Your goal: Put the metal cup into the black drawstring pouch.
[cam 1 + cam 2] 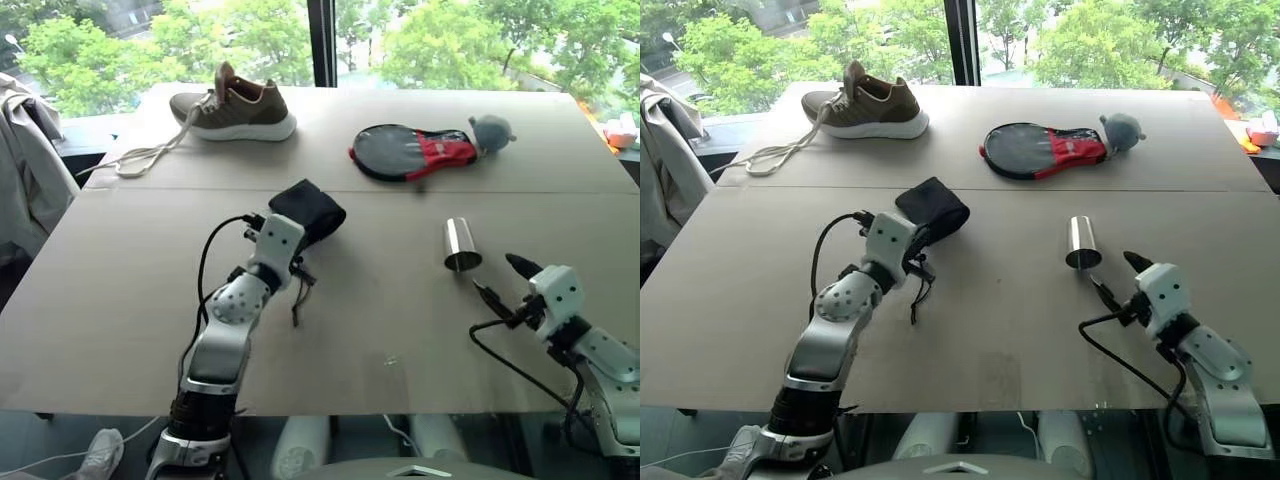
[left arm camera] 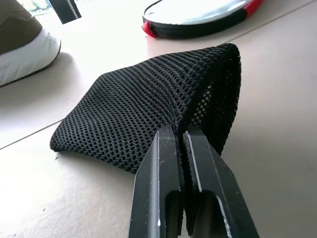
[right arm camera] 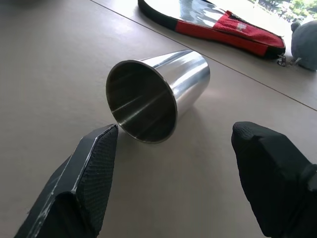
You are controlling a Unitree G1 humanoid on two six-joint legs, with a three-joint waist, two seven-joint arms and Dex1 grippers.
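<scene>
Ok so here's where I'm at with the cup-in-pouch job. Big wooden table in front of me, and at the far side there's a shoe with its laces trailing off, plus a paddle case with a little grey plush next to it. None of that matters for this, just clutter well away from the action.

The pouch is near the middle of the table, a bit to my left. My left gripper has its fingers pressed together on a fold of the mesh at one edge, so that's a pinch on the fabric. Looks bunched up and slightly lifted at that end. Can't tell from here whether I've got the mouth of it or just a side, and I don't see it gaping open yet. The cord hangs down beside the wrist.

The cup is lying on its side on the table over on my right, well apart from the pouch, rim facing my right gripper. That gripper is spread wide, fingers either side of the line to the rim, just short of it and not touching.

So progress-wise: pouch is grabbed, cup isn't. Still to do, I'd say: close on the cup, carry it over, get the pouch mouth open enough, and drop it in. Early days, maybe a third of the way.
</scene>
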